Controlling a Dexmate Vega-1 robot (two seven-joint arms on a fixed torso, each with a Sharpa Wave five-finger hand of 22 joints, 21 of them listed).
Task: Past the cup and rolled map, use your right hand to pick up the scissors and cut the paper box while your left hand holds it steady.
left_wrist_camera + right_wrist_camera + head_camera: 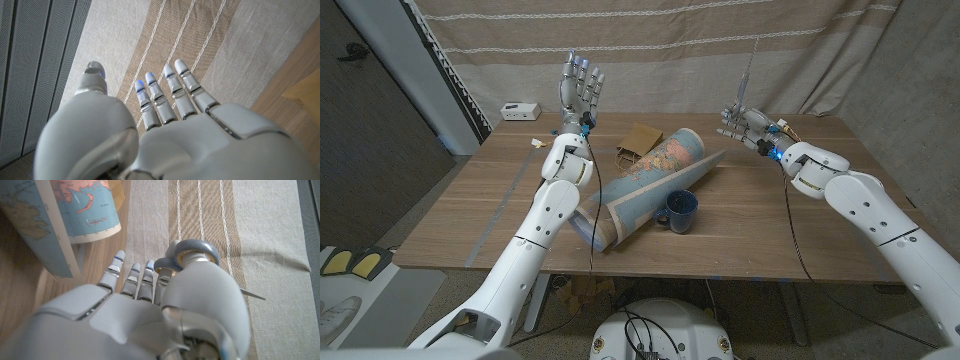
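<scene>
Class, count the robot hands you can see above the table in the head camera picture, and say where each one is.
2. The left hand is raised, fingers spread, behind the paper box and rolled map. The right hand is at the table's far right, holding the scissors with blades pointing up.

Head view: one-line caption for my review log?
Right hand holds scissors upright; left hand raised open behind map, cup, box.

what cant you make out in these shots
- Paper box, head view: small, partly behind the rolled map; cuts unreadable.
- Scissors, right wrist view: right hand covers most; blades unclear.
- Cup: contents too dark.
</scene>
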